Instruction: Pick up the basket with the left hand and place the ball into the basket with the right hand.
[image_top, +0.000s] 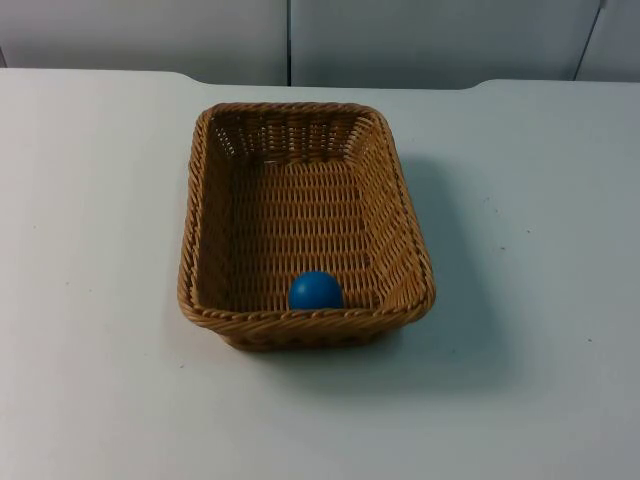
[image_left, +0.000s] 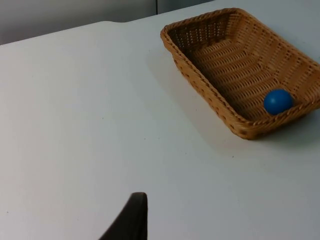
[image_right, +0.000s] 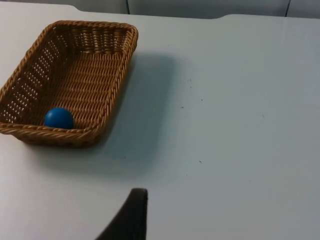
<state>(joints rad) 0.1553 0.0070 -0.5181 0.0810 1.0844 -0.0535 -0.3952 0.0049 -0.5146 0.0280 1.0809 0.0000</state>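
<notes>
**Basket sitting on the table with the ball already inside**

Basket (image_top: 305, 225) count: one, a rectangular woven wicker tray in tan-brown, resting flat on the white table (image_top: 90, 380) roughly at the middle of the top view, its long sides running away from the camera toward the grey partition wall (image_top: 150, 35). Nothing is gripping it; its rim is standing free on all four sides, and it is casting a soft shadow onto the table on the right arm's side.

One blue ball (image_top: 316, 290) is lying inside the basket, on the woven floor, right against the near short wall and about midway along it. The left wrist view is showing the same ball (image_left: 278, 101) tucked into the basket's (image_left: 240, 70) near end, and the right wrist view is showing it (image_right: 58, 118) just behind the near rim of the basket (image_right: 70, 75).

Two grippers are waiting well apart from the basket, one on each side of it. The left gripper's fingertip (image_left: 131, 220) is hovering over bare table, and so is the right gripper's fingertip (image_right: 131, 217). Whether either claw is spread or pressed together cannot be told.
</notes>
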